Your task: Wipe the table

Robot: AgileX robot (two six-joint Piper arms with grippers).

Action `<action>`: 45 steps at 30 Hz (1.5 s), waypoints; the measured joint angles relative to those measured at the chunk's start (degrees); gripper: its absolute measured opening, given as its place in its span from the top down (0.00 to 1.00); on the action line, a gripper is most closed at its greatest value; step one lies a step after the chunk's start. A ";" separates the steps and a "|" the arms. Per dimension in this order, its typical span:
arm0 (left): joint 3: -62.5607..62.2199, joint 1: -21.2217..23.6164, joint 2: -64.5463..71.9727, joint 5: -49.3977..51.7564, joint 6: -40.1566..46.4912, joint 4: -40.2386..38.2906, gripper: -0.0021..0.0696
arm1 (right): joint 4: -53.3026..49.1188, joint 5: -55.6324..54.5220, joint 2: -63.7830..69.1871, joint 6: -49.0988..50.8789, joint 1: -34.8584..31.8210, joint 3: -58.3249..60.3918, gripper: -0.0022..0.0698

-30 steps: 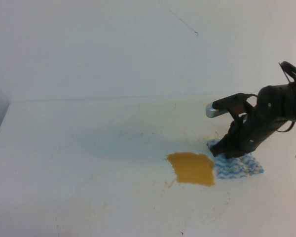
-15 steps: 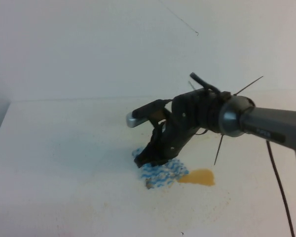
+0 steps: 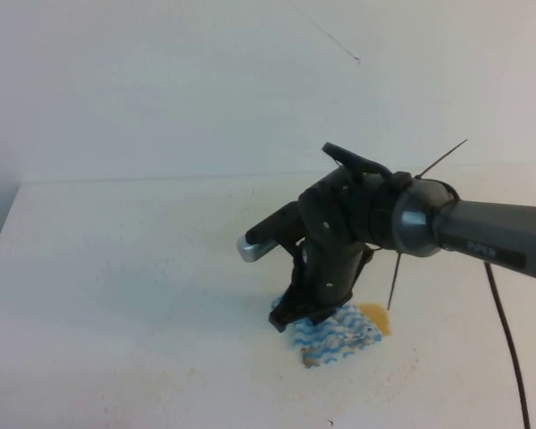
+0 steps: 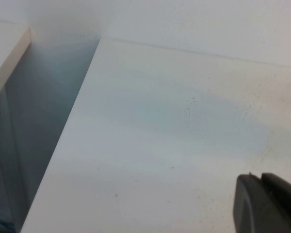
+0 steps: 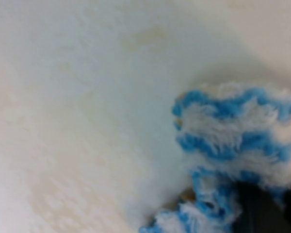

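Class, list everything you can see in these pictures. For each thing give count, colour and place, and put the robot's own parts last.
table: one, white, across the lower high view.
wall: one, white, behind the table.
cloth: one, blue and white, on the table right of centre.
stain: one, yellow-brown, on the table at the cloth's right edge.
right arm: one, black and grey, reaching in from the right.
right end effector: one, black, shut on the cloth's left edge, down at the table.
left end effector: one, black, only its tip shows, over bare table.
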 joint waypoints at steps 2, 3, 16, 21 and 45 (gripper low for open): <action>0.00 0.00 0.00 0.00 0.00 0.00 0.97 | -0.88 -1.07 -2.03 0.08 -1.32 3.82 0.93; 0.00 0.00 0.00 0.00 0.00 0.00 0.97 | -1.12 -1.86 -3.25 0.08 -2.31 6.09 0.93; 0.00 0.00 0.00 0.00 0.00 0.00 0.97 | -5.29 -9.16 -13.51 0.88 -29.40 23.27 0.93; 0.00 0.00 0.00 0.00 0.00 0.00 0.97 | -2.99 -7.13 -12.06 0.45 -34.64 18.80 0.93; 0.00 0.00 0.00 0.00 0.00 0.00 0.97 | 4.23 4.33 8.26 -1.45 -4.31 -17.99 0.93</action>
